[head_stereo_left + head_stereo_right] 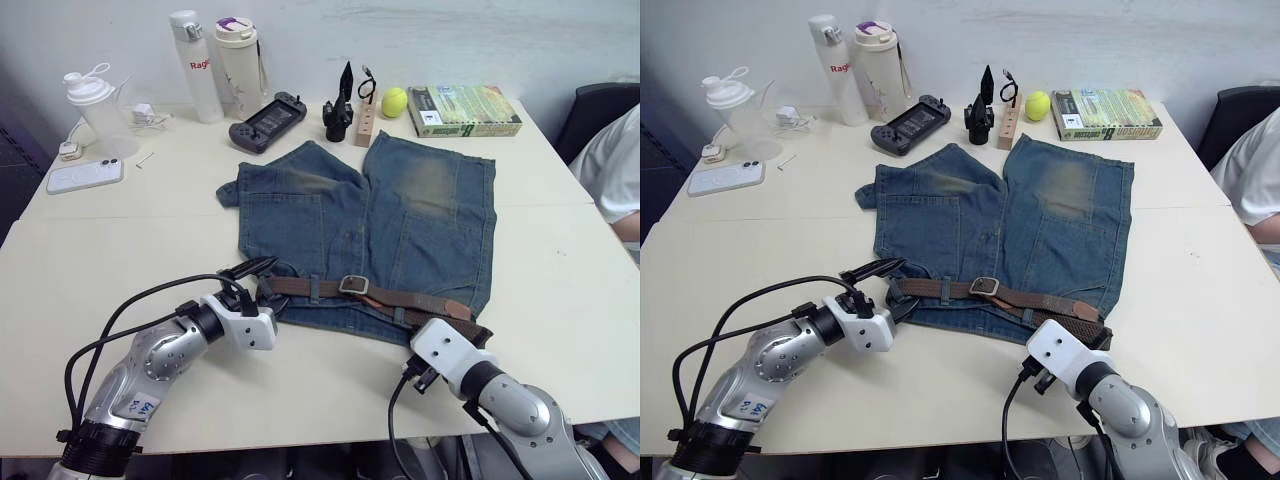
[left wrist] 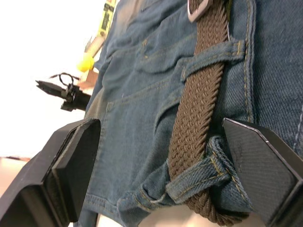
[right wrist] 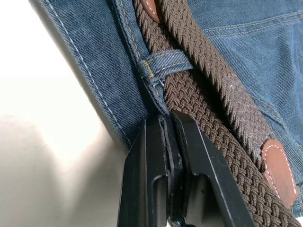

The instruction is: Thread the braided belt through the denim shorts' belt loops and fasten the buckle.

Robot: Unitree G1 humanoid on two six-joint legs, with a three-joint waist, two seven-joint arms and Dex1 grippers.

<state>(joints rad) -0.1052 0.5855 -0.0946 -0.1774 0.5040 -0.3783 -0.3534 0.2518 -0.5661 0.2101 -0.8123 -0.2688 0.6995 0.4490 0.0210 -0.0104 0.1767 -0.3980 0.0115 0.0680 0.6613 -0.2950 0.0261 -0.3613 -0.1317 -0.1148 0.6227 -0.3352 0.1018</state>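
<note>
Your left gripper (image 2: 156,189) gaped wide around the braided belt (image 2: 199,118) at the denim shorts (image 1: 400,215) waistband, right gripper (image 3: 173,137) pinched shut on denim edge, near table (image 1: 100,260) front.

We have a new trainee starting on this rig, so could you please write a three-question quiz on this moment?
1. True or false: the braided belt already passes under belt loops on the denim shorts.
2. Which gripper has its fingers apart: (a) left gripper, (b) right gripper?
3. Fill in: the yellow ball lies between the wooden block and the ____.

Key: 1 true; 2 a; 3 book.
</note>
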